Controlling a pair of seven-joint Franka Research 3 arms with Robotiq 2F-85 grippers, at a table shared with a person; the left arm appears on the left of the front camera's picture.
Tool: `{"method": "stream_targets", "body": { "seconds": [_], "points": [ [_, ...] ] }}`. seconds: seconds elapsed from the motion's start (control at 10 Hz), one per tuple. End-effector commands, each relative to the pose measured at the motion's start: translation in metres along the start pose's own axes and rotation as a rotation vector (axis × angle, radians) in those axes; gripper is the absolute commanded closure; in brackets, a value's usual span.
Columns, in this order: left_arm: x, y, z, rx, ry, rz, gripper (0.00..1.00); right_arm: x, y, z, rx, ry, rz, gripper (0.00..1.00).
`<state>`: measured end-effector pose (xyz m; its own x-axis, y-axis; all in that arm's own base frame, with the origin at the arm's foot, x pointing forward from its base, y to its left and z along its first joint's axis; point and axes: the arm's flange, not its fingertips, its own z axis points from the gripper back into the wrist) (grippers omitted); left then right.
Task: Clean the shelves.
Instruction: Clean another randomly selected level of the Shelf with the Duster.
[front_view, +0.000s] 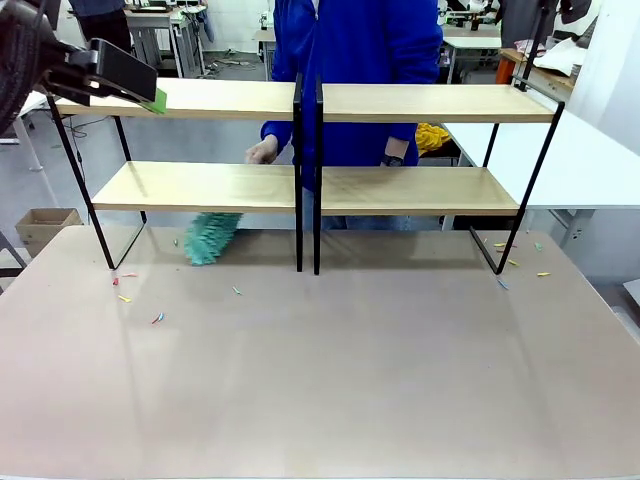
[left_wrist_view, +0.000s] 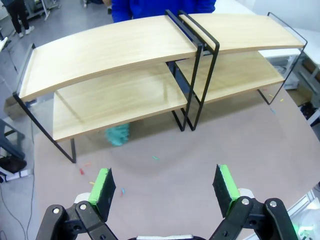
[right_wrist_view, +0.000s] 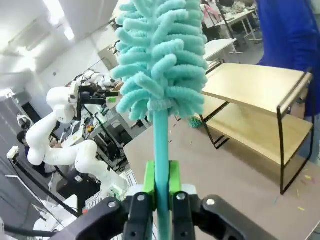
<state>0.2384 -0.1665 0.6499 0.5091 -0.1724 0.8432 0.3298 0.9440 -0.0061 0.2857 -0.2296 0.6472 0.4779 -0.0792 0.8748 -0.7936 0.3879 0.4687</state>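
Note:
The shelves (front_view: 300, 185) stand side by side across the far half of the table, two light-wood tiers in black rod frames; they also show in the left wrist view (left_wrist_view: 125, 95) and the right wrist view (right_wrist_view: 260, 95). My left gripper (front_view: 150, 95) hovers well short of the shelves, and its green pads (left_wrist_view: 102, 185) stand wide apart, open and empty (left_wrist_view: 164, 186). My right gripper (right_wrist_view: 161, 182) is shut on the handle of a fluffy teal duster (right_wrist_view: 162, 60), which points upward. A second teal duster (front_view: 212, 237) lies under the left lower board.
A person in blue stands behind the shelves, one hand (front_view: 262, 152) just above the left lower board. Small coloured scraps (front_view: 125, 292) lie on the table near the left frame foot, and more scraps (front_view: 515, 262) lie near the right one. A cardboard box (front_view: 42, 225) sits on the floor at the left.

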Motion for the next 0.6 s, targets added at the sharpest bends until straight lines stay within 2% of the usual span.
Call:
{"method": "stream_targets", "body": {
  "seconds": [0.0, 0.5],
  "points": [
    [-0.0002, 0.001, 0.0009, 0.003, -0.004, 0.004, 0.0, 0.0036, -0.0009, 0.0048, 0.007, 0.012, -0.004, 0.88],
    [-0.0002, 0.001, 0.0009, 0.003, -0.004, 0.004, 0.0, 0.0036, -0.0009, 0.0048, 0.007, 0.012, -0.004, 0.88]
  ]
}}
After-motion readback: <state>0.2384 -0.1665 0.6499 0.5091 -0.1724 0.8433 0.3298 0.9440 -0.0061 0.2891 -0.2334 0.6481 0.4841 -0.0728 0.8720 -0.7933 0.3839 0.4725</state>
